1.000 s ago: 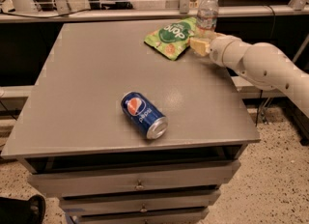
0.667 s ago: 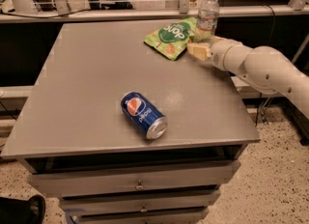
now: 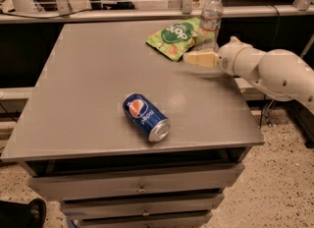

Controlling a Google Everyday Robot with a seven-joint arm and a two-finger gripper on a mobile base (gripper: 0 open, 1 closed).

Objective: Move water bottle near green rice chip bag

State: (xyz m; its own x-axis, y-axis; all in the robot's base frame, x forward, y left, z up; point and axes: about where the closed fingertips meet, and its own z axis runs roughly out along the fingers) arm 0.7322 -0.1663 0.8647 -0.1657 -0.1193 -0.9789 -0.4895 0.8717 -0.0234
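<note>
- On the grey table (image 3: 88,74), left of the other things and toward the front, a blue Pepsi can (image 3: 146,117) lay on its side, well apart from the task's things and out of the way.
- Toward the back edge lay the green rice chip bag (image 3: 175,36), flat and crinkled. It was probably light and soft, so a nudge would likely have slid it.
- Just in front of the bag's right end hung the gripper (image 3: 188,57), low over the table and pointing left. From this side it could not be told whether it was parted or together. Nothing showed in its grasp.
- Behind the gripper stood the water bottle (image 3: 211,12), upright at the bag's right end, just beside it or touching; which one could not be made out.
- The bottle looked like thin clear plastic, ribbed and somewhat springy, probably light and easy to tip because it was tall and narrow. How much water it held was not clear.
- The best hold was judged to be across the ribbed body below the label, low enough to keep it from toppling. The smooth cap and neck would have offered less grip.
- At the far right the white arm (image 3: 274,70) ran off the edge, so its base was cut off. The bottle's foot was partly hidden behind the gripper.
</note>
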